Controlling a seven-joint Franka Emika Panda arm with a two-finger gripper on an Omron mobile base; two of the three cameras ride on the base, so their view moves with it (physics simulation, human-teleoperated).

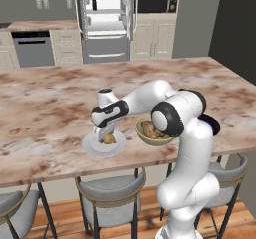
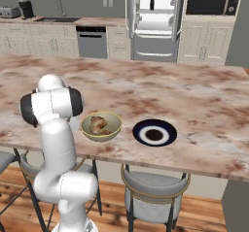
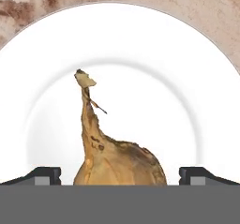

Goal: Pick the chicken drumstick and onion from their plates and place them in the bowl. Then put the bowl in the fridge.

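The onion (image 3: 117, 157), golden-brown with a thin dry stalk, lies on the white plate (image 3: 140, 54) near the island's front edge. My gripper (image 3: 119, 176) hangs low over it, open, with one fingertip on each side of the onion and not touching it. From the left base view the gripper (image 1: 106, 133) stands over the plate (image 1: 94, 149) and onion (image 1: 109, 139). Just to the right sits the olive-tan bowl (image 1: 150, 139) with the chicken drumstick (image 1: 149, 129) inside; bowl (image 2: 101, 135) and drumstick (image 2: 98, 124) also show from the right. The fridge (image 1: 106, 18) stands open at the back.
A dark-rimmed plate (image 2: 154, 132) with nothing on it lies right of the bowl. Grey stools (image 1: 111, 195) are tucked under the marble island's front edge (image 1: 50, 175). A dishwasher (image 2: 91, 41) and a microwave (image 2: 209, 2) flank the fridge along the back wall.
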